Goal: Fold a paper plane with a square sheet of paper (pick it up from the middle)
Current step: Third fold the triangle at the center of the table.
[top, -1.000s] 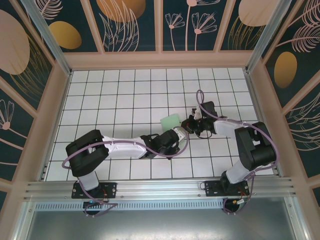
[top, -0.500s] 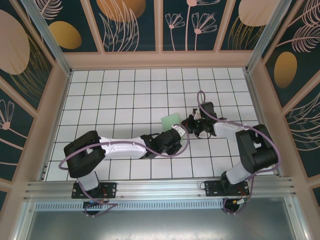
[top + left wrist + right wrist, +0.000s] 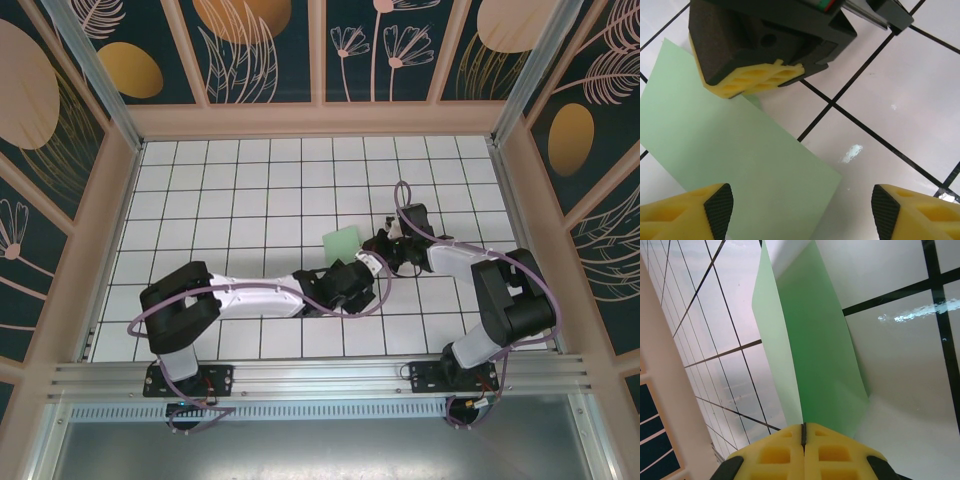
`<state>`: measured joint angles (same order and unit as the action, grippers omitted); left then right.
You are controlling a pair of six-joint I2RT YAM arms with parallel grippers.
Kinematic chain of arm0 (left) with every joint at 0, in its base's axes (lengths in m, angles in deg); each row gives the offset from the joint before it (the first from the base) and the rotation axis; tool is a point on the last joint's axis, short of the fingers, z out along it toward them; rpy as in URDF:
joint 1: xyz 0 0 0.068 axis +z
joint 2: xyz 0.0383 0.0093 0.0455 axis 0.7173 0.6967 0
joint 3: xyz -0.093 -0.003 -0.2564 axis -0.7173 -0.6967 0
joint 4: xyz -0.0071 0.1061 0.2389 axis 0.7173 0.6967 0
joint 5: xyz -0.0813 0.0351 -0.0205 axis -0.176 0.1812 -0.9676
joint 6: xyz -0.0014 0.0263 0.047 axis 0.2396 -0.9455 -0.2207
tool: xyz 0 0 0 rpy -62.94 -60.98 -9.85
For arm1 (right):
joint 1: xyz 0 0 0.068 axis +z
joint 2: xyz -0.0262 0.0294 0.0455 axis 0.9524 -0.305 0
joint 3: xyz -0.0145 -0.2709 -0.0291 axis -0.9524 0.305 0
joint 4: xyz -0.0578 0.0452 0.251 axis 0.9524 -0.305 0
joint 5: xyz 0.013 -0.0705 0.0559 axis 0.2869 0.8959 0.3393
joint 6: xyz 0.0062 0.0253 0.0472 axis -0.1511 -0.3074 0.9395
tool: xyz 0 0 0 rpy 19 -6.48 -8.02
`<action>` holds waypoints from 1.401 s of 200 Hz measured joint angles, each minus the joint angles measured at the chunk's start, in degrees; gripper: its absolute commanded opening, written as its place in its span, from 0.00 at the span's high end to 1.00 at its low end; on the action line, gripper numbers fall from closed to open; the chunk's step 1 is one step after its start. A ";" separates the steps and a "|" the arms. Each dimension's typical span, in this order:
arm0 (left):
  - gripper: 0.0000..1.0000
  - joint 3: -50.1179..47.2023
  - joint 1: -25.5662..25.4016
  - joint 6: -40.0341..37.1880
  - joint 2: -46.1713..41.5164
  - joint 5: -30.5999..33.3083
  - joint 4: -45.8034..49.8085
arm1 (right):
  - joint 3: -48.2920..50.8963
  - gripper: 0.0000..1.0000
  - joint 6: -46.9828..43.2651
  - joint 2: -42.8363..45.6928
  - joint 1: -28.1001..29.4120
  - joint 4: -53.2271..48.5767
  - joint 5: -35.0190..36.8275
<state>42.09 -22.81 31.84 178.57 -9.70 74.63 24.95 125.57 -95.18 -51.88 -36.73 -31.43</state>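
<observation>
The square sheet of paper (image 3: 342,242) lies on the tabletop (image 3: 220,190) about midway between the far and near edges, a little nearer the right edge than the left. The right pincer (image 3: 378,246) is at the sheet's right side, touching it. From the right wrist, the sheet runs out from between that pincer's closed fingertips (image 3: 803,440) and rises off the tabletop. The left pincer (image 3: 368,268) sits just nearside of the right one, by the sheet's near right corner. From the left wrist, that corner lies between its spread fingers (image 3: 690,212), with the right pincer beyond it.
</observation>
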 measured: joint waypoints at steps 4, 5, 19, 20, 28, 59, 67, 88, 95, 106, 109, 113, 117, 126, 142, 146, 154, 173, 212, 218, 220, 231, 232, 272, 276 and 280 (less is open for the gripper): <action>0.25 0.07 -0.15 -0.13 0.17 0.37 0.15 | 0.00 0.98 0.00 0.00 0.00 0.02 0.02; 0.26 0.07 -0.17 -0.13 0.20 0.39 0.17 | 0.00 0.98 0.00 0.00 0.00 0.02 0.02; 0.30 0.39 -0.48 -0.44 0.94 1.18 0.66 | 0.00 0.98 0.00 0.00 0.00 0.02 0.02; 0.30 0.39 -0.50 -0.44 0.98 1.22 0.68 | 0.00 0.98 0.00 0.00 0.00 0.02 0.00; 0.33 0.79 -0.61 -0.50 1.55 1.95 0.98 | 0.00 0.98 -0.02 0.00 0.00 0.02 0.02; 0.51 2.38 -0.66 -0.81 3.13 4.55 1.81 | 0.00 0.98 -0.02 0.00 0.00 0.00 0.07; 0.56 2.43 -0.66 -0.72 3.13 5.14 1.84 | 0.00 0.98 -0.04 0.00 0.00 0.00 0.22; 0.71 2.51 -0.66 -0.46 3.13 6.23 1.79 | 0.00 0.98 -0.04 -0.02 0.00 -0.02 0.42; 0.75 2.51 -0.66 -0.24 3.13 6.58 1.73 | 0.00 0.98 -0.04 -0.02 0.00 -0.02 0.44; 0.82 2.51 -0.66 -0.15 3.13 6.60 1.66 | 0.00 0.97 -0.07 -0.02 0.00 -0.02 0.44; 0.83 2.51 -0.66 0.22 3.13 6.60 1.55 | 0.00 0.97 -0.07 -0.02 0.00 -0.02 0.44; 0.85 2.51 -0.66 0.00 3.13 6.56 1.53 | 0.00 0.97 -0.07 -0.02 0.00 -0.02 0.44; 0.87 2.51 -0.66 0.42 3.13 6.58 1.38 | 0.00 0.97 -0.09 -0.02 0.00 -0.04 0.46; 0.90 2.49 -0.66 0.37 3.10 6.54 1.11 | 0.00 0.96 -0.15 -0.02 0.00 -0.07 0.46; 0.97 2.05 -0.63 0.81 2.93 6.14 0.13 | 0.00 0.94 -0.50 -0.02 0.00 -0.13 0.72; 0.98 1.84 -0.63 0.70 2.80 6.03 -0.20 | -0.02 0.93 -0.52 -0.02 0.00 -0.24 0.87; 1.00 1.33 -0.57 1.09 2.47 5.42 -0.79 | -0.02 0.90 -0.74 -0.02 0.00 -0.50 0.94; 1.00 -0.44 0.26 1.33 1.11 2.99 -2.56 | -0.07 0.86 -1.68 -0.02 0.00 -1.64 0.94; 1.00 -6.45 4.37 3.65 -3.76 -6.21 -8.98 | -1.51 0.69 -4.28 0.39 -0.81 -4.33 1.77; 1.00 -7.50 5.18 4.11 -4.61 -7.76 -9.97 | -1.75 0.69 -4.72 0.85 -1.05 -4.85 1.95; 1.00 -7.85 5.51 4.13 -4.87 -8.48 -10.34 | -1.84 0.69 -5.16 1.09 -1.16 -4.94 1.97; 1.00 -9.14 6.93 4.87 -5.75 -11.37 -12.13 | -2.14 0.68 -5.99 2.38 -1.62 -5.95 2.54; 1.00 -9.27 7.13 4.92 -5.81 -11.80 -12.33 | -2.16 0.68 -6.08 2.49 -1.64 -6.01 2.60; 1.00 -11.39 10.97 6.91 -5.81 -21.62 -17.46 | -2.84 0.68 -9.09 5.64 -2.82 -8.83 4.13; 1.00 -11.52 11.34 7.08 -5.79 -22.60 -17.84 | -2.84 0.68 -9.16 5.70 -2.82 -9.14 4.33; 1.00 -11.58 11.72 7.28 -5.75 -23.63 -18.18 | -2.84 0.68 -9.42 5.77 -2.82 -9.46 4.44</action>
<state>30.51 -11.09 39.12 172.82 -33.32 56.44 22.11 116.15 -89.41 -54.70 -46.19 -26.99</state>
